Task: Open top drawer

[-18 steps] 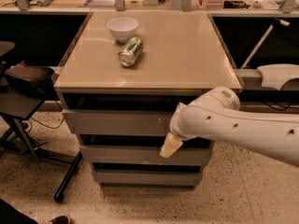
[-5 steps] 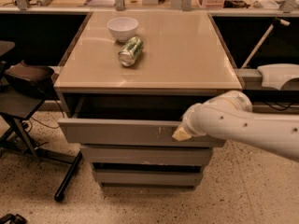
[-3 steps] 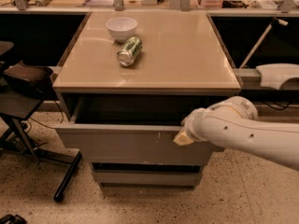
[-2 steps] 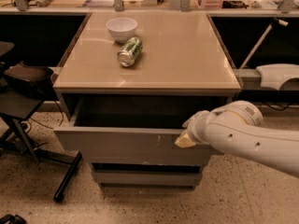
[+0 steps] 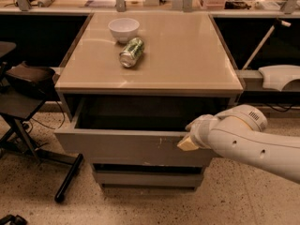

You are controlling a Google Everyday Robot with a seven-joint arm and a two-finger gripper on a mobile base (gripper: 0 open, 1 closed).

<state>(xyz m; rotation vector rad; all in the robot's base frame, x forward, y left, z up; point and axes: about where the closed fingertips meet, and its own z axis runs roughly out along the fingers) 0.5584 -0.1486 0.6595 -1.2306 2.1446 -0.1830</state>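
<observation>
Wide grey handle-less top drawer (image 5: 126,147) of a low grey cabinet with a glossy beige top (image 5: 187,55), shown standing well out toward the near side, its dark interior exposed below the cabinet top. The flat front panel carries small whitish scratches right of centre. The white arm enters from the right edge of the scene and reaches left across the front of the cabinet, bent so that its rounded wrist sits at the right end of the drawer front. The robot's tan-tipped gripper (image 5: 189,142) lies against the upper edge of that panel; whether it is spread or pressed together cannot be told. The drawer appears rigid and moderately heavy, likely sliding on runners along one straight line. With no handle, the upper lip of the front panel is the only practical hold. A grip this far right of centre may skew the drawer, so an even, straight pull is advisable. A white ceramic bowl (image 5: 123,29) and a green drinks can lying on its side (image 5: 131,52) rest on the far left of the top. A slimmer grey drawer front (image 5: 145,177) sits closed below.
</observation>
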